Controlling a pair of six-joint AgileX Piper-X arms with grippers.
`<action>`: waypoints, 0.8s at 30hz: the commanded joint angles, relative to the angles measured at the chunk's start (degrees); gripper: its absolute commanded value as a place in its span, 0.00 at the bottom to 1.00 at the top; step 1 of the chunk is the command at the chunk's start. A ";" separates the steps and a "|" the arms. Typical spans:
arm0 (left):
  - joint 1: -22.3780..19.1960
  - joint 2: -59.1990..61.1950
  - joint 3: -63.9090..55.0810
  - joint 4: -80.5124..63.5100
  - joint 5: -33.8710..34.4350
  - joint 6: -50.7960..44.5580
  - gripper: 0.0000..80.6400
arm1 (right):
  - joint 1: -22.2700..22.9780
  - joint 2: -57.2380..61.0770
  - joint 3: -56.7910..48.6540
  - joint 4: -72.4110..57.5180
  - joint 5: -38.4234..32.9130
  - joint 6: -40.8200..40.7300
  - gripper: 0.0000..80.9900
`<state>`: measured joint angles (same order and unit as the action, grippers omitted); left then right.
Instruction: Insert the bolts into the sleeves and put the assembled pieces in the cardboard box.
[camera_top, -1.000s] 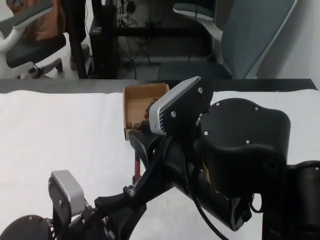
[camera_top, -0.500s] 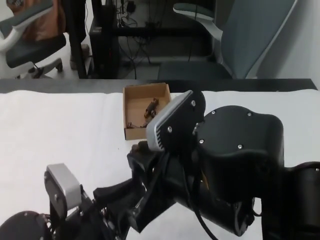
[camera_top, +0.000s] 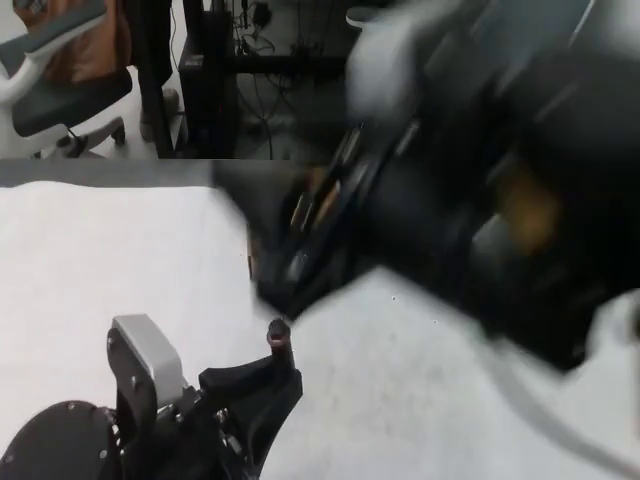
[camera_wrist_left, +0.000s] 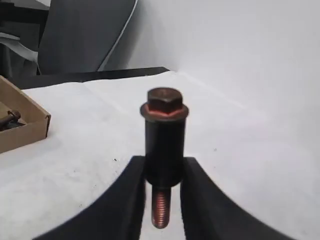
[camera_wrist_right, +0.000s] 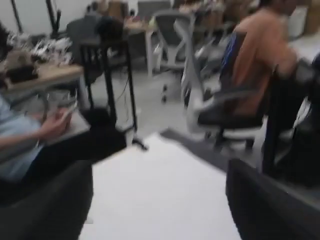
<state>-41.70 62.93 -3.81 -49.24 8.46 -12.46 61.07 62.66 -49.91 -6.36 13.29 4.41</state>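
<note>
My left gripper (camera_wrist_left: 164, 165) is shut on a black sleeve (camera_wrist_left: 164, 145) standing upright between its fingers. A copper bolt (camera_wrist_left: 164, 102) sits in the sleeve, its hex head on top and its threaded tip below. In the high view this piece (camera_top: 277, 335) stands low over the white bench in the left gripper (camera_top: 272, 372). The cardboard box (camera_wrist_left: 22, 122) lies beyond, holding some brown pieces. My right gripper (camera_wrist_right: 160, 205) is open over the bench with nothing between its fingers (camera_wrist_right: 270, 210). The right arm (camera_top: 450, 190) is a raised blur that hides the box in the high view.
A white cloth (camera_top: 110, 250) covers the bench. Office chairs (camera_top: 60, 90) and a dark desk frame (camera_top: 210, 70) stand behind the far edge. People sit in the room beyond the bench in the right wrist view.
The right arm has swung up and away from the left gripper and now blurs across the box. The left gripper keeps the sleeve with the bolt in it.
</note>
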 joint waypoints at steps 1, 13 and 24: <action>1.24 0.15 -3.87 5.19 -0.98 0.52 0.02 | 0.03 -6.82 -2.67 3.23 7.48 -5.33 0.86; 16.19 14.34 -36.73 30.27 11.20 7.01 0.02 | 0.03 -15.34 -2.56 51.73 11.53 15.23 0.86; 20.48 41.13 -66.00 57.35 8.17 12.09 0.02 | 0.03 -15.34 -2.56 56.87 10.79 17.98 0.86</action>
<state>-21.44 99.68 -65.15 1.42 18.75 -0.85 61.07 47.69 -52.06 50.14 24.38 21.53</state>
